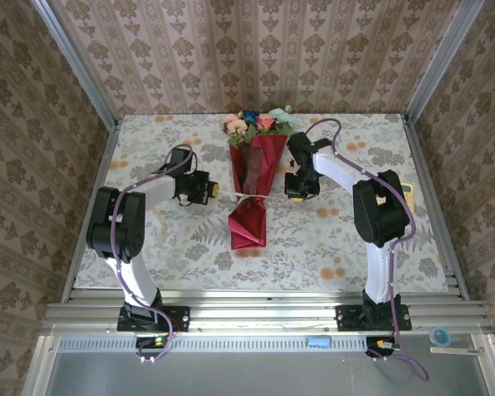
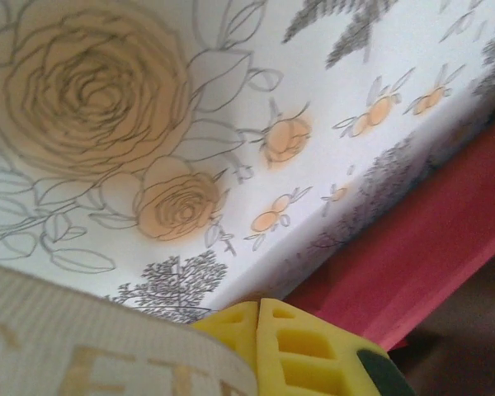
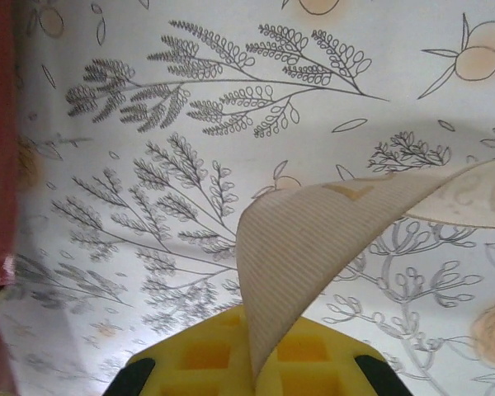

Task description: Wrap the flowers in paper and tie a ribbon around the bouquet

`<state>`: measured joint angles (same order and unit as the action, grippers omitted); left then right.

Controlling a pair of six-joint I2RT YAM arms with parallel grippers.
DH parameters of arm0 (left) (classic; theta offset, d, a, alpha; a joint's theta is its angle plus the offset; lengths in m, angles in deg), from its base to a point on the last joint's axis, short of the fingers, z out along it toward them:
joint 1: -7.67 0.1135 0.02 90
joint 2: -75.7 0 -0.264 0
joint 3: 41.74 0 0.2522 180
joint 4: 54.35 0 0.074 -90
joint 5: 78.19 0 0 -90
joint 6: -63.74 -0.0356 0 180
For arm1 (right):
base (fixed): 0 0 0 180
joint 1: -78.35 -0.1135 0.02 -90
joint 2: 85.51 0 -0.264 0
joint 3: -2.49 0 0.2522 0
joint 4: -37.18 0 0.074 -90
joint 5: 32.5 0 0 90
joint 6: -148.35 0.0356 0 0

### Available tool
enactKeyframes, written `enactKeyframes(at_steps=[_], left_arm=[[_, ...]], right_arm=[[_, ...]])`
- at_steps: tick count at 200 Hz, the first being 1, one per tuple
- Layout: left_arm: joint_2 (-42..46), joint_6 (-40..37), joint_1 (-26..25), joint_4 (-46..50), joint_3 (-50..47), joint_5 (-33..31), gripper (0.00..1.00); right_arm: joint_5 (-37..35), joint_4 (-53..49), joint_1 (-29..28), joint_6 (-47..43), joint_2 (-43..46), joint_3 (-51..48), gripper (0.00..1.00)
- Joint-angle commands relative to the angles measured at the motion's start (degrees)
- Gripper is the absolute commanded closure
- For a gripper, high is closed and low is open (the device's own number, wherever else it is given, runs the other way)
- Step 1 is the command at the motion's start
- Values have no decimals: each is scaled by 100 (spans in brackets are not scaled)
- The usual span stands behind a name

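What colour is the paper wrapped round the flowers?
Dark red paper. The top external view shows it best.

Unreadable gold lettering on ribbon [image 2: 82,338]

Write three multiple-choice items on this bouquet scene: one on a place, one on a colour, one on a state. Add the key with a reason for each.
1. The ribbon crosses the bouquet at: A its wide rim; B its narrow waist; C its bottom tip.
2. The paper is: A dark red; B blue; C green.
3. The right end effector is: A open; B shut on the ribbon; C shut on the paper.

Key: 1 B, since the top view shows the cream band across the pinched middle of the cone. 2 A, since the sheet shows crimson in the top view. 3 B, since the right wrist view shows the ribbon rising out of its closed jaws.
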<state>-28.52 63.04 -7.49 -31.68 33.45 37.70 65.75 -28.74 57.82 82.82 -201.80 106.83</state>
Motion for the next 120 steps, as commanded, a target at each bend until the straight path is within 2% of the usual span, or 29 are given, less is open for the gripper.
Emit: enactKeyframes(at_steps=[1,44,85,120], left_arm=[[-98,21,426,-191,58,-242,100],[-116,103,829,-405,54,-170,100],[-94,300,1127,-645,-116,-111,100],[-125,413,1173,-814,-170,3,100]], right_arm=[[-1011,-819,98,-832,316,-222,100],[-1737,-985,42,-1155,469,-453,100],[-1959,-998,132,-1120,585,-697,100],[-2231,-1040,224,-1216,672,-830,100]])
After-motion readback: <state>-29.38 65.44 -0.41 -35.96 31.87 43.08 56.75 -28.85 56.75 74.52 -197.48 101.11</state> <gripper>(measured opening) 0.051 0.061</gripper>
